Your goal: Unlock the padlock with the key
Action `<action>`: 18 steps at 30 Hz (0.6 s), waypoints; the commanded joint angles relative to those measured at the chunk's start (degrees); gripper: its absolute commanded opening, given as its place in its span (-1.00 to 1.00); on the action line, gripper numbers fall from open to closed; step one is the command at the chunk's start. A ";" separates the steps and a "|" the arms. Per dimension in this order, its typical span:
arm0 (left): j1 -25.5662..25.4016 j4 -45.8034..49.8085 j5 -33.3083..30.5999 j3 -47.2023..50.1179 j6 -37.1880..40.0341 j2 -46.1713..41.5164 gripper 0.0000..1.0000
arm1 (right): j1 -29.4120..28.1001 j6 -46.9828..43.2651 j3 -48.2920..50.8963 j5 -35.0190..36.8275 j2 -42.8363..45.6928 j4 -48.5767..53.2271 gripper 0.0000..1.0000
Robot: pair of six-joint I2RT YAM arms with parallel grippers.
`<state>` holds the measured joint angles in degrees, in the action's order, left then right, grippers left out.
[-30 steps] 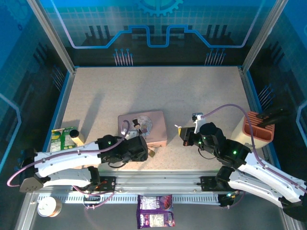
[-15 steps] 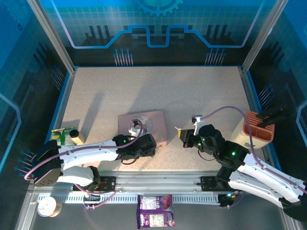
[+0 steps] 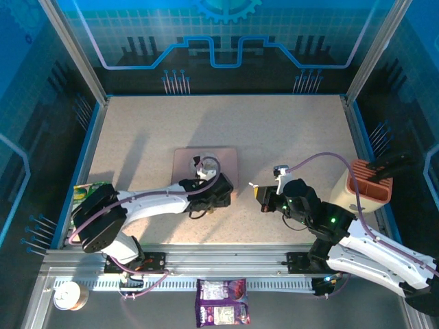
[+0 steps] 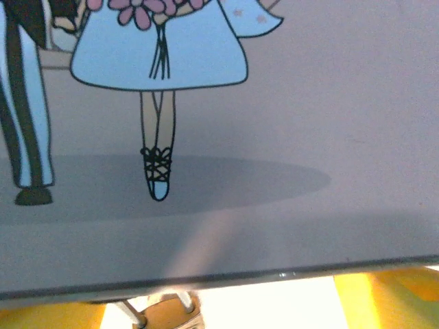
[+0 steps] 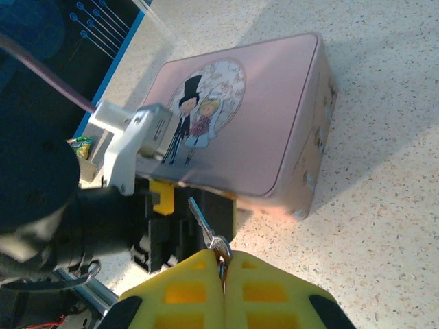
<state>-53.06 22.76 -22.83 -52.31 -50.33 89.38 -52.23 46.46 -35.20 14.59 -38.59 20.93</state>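
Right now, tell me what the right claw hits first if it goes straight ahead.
Likely the left claw, just ahead of the key pinched in the right claw, by the tin. Depth is unclear; the tin could come first.

Pink tin (image 3: 223,161) w/ cartoon couple lies flat, lid up, on speckled table (image 3: 288,130), just ahead of left gripper (image 3: 219,194) and off to left of right gripper (image 3: 259,194). Green pkt (image 3: 81,192) well left of left gripper, at table edge. Salmon rack (image 3: 370,184) well right of right gripper. Purple pkt (image 3: 221,301) & tape roll (image 3: 70,296) behind both, past the rail.
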 commanded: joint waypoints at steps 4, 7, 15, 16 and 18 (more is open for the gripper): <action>3.65 -5.93 -0.51 -2.97 8.24 1.96 0.72 | -0.84 0.05 -0.13 1.36 0.07 -0.50 -1.00; 3.66 -6.18 0.57 0.24 7.63 -1.13 0.77 | -0.84 -0.01 -0.44 1.72 -0.08 -0.22 -1.00; 3.66 -9.26 3.73 12.90 6.91 -12.96 0.80 | -0.84 0.04 -0.82 1.29 -2.08 -1.06 -1.00; 3.66 -10.29 4.13 14.59 7.03 -14.39 0.81 | -0.93 0.09 -0.83 1.14 -2.35 -1.00 -1.00; 3.78 -13.43 5.62 17.53 7.72 -16.34 0.83 | -0.97 0.36 -0.76 1.03 -2.54 -1.05 -1.00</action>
<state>-49.60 13.52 -19.64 -37.85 -44.36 75.44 -52.25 46.46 -35.20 14.98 -41.08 20.93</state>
